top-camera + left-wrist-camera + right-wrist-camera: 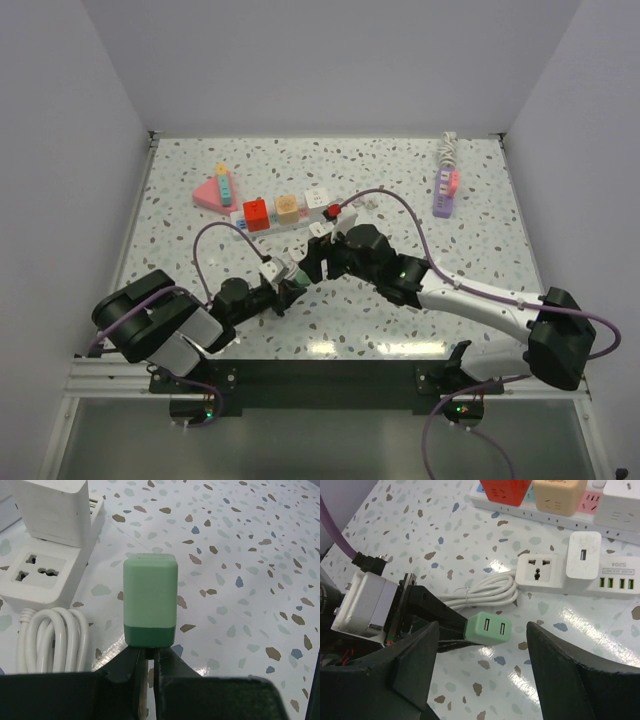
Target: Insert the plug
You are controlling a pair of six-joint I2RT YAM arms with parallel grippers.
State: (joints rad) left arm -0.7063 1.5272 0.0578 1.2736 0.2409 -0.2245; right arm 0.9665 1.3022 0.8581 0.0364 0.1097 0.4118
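Note:
The plug is a mint-green block (150,600) with a darker green base and two USB slots in its end face (488,628). My left gripper (149,655) is shut on its prongs and holds it just above the table (293,275). My right gripper (482,630) stands open, one finger on each side of the plug and touching neither side. A small white socket strip (540,572) with a free universal socket lies just beyond, next to a coiled white cable (485,592). A white charger (583,555) sits in that strip.
A long white power strip (238,222) behind carries a red cube (257,214), an orange cube (288,208) and a white cube (318,198). A pink triangular block (208,193) lies at the back left, a purple strip (445,190) at the back right.

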